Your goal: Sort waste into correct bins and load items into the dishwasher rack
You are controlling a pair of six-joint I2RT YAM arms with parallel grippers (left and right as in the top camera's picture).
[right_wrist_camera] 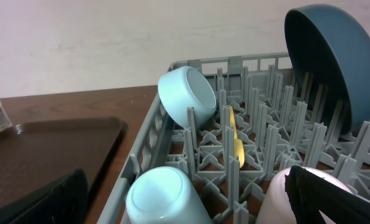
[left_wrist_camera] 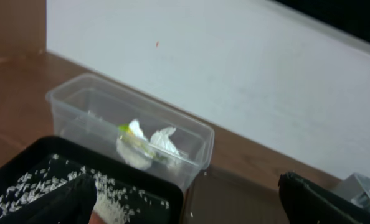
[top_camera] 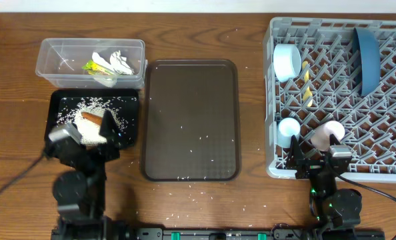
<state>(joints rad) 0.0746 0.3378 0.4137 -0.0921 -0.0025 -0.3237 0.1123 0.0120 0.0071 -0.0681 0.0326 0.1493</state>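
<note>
Dishwasher rack (top_camera: 271, 80): holds dark blue bowl (top_camera: 368, 57), white bowl (top_camera: 287, 60), light blue cup (top_camera: 289, 127), pink cup (top_camera: 326, 133) and yellow spoon (top_camera: 307, 87).
Clear tub (top_camera: 51, 47): tissue (top_camera: 121, 61), green scraps (top_camera: 91, 66).
Black tray (top_camera: 55, 100): rice (top_camera: 91, 105), carrot stick (top_camera: 91, 118).
Outstanding, apparently: stray grains (top_camera: 201, 138) on serving tray (top_camera: 185, 87) and tabletop (top_camera: 198, 27).
Left fingers (left_wrist_camera: 60, 202), right fingers (right_wrist_camera: 334, 199): spread, empty.

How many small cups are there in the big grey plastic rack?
2. The small light blue cup is at the near left corner of the grey plastic rack; the small pink cup is just right of it. None seems hidden.
</note>
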